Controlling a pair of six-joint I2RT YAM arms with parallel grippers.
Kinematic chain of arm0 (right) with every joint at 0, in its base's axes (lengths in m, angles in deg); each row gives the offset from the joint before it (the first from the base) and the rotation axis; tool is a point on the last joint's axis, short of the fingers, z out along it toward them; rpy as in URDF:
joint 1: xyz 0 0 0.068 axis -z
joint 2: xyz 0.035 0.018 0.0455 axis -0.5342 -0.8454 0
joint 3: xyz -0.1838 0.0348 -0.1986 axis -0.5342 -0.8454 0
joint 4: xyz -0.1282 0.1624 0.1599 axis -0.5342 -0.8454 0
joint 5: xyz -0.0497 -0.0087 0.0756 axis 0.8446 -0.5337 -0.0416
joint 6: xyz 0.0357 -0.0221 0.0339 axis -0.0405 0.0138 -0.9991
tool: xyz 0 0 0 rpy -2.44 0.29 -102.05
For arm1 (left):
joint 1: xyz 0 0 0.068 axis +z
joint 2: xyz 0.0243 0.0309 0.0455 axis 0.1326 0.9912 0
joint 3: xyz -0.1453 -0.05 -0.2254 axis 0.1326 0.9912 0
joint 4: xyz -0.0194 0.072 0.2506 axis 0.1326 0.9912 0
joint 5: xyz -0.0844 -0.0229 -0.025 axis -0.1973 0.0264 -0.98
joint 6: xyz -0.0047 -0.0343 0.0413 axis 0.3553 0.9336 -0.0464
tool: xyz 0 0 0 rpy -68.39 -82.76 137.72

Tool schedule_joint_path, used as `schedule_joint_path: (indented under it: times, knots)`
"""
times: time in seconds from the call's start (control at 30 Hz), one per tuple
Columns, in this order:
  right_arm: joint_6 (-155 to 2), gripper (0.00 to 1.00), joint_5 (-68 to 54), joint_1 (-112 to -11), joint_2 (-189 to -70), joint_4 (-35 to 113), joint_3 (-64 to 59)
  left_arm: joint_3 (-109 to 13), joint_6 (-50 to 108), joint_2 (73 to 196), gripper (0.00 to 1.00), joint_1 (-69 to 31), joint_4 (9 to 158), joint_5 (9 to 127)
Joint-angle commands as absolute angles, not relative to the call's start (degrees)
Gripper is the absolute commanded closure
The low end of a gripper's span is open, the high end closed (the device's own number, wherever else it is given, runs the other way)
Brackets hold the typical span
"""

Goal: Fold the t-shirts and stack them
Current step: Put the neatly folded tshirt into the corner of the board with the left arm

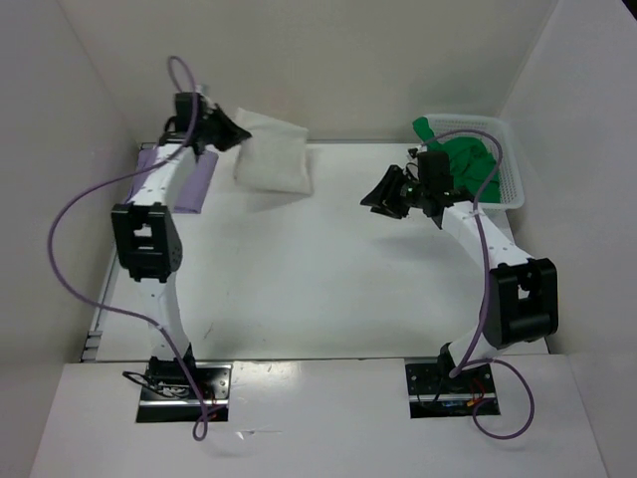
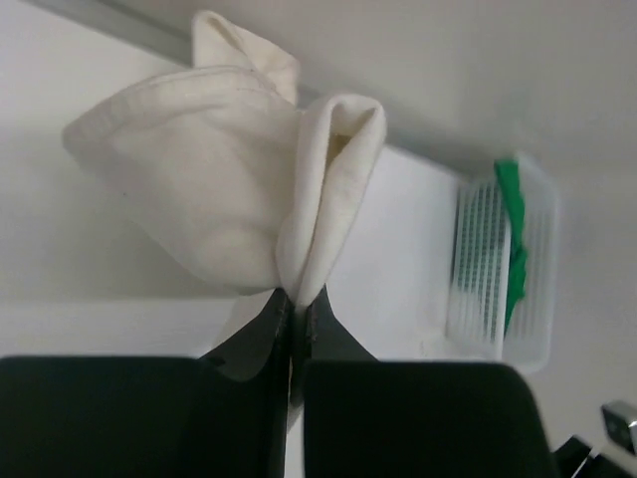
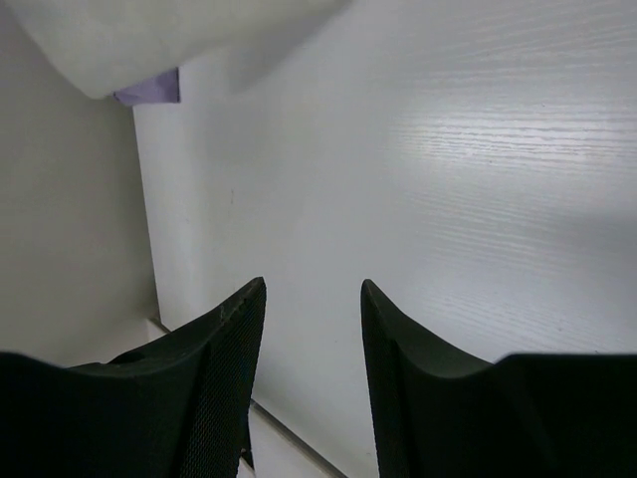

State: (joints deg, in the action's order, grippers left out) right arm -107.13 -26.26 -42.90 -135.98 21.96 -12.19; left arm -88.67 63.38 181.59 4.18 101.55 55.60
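My left gripper (image 1: 242,130) is shut on an edge of the folded cream white t-shirt (image 1: 273,156), holding it lifted at the back left. In the left wrist view the cream white t-shirt (image 2: 214,184) bunches upward from my shut left gripper (image 2: 297,299). The lavender t-shirt (image 1: 203,179) lies folded at the far left, partly under my left arm; a corner of the lavender t-shirt (image 3: 149,90) shows in the right wrist view. The green t-shirt (image 1: 468,159) lies crumpled in the basket. My right gripper (image 1: 382,204) is open above the table with nothing between its fingers, as the right wrist view (image 3: 313,299) confirms.
A white mesh basket (image 1: 513,184) stands at the back right corner, seen too in the left wrist view as the basket (image 2: 488,264). White walls enclose the table (image 1: 318,289) on the left, back and right.
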Motion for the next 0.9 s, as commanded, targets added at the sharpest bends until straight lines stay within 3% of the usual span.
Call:
schedule_joint_path:
  times: [0.0,0.03,0.1,0.17,0.2,0.3,0.43,0.6,0.63,0.77,0.83,0.87]
  knots:
    - [-105.19,0.51,-28.6,-42.84,-134.99,21.97,-12.99,-84.4,65.98,170.11,1.0,14.81,96.2,55.43]
    - [-105.19,0.51,-29.3,-42.84,-135.0,21.97,-13.52,-77.85,67.55,168.51,1.0,18.83,94.96,54.82]
    - [-105.19,0.51,-30.36,-42.84,-135.79,21.97,-13.52,-70.62,69.66,164.22,0.77,22.89,91.8,55.42]
    - [-104.66,0.51,-30.89,-42.84,-136.41,21.97,-13.52,-58.01,73.52,161.13,0.36,28.43,87.67,55.43]
    - [-104.66,0.51,-30.89,-42.84,-136.41,21.97,-13.52,-54.79,74.84,159.64,0.0,30.1,86.43,54.39]
    - [-104.14,0.48,-31.5,-42.84,-136.41,21.97,-13.52,-48.88,75.83,159.01,0.0,33.28,90.1,49.81]
    - [-104.14,0.48,-31.51,-42.84,-136.41,21.97,-13.52,-39.74,75.83,149.97,0.0,33.99,91.96,53.57]
    - [-106.23,0.48,-29.58,-42.84,-137.55,22.59,-11.25,-38.15,75.22,139.94,0.0,33.99,95.12,56.49]
    - [-106.77,0.53,-28.7,-42.84,-138.07,23.19,-10.63,-38.15,74.51,139.41,0.0,32.86,95.12,55.88]
    - [-108.18,0.99,-18.63,-42.84,-140.96,23.29,-4.05,-38.85,71.17,140.02,0.0,22.76,92.67,54.29]
    - [-108.18,1.0,-14.74,-42.05,-143.42,20.84,2.72,-38.85,69.59,141.16,0.11,14.33,91.53,52.8]
    - [-108.18,1.0,-13.68,-40.39,-145.96,20.83,4.83,-38.85,68.8,142.64,0.26,11.52,91.0,51.58]
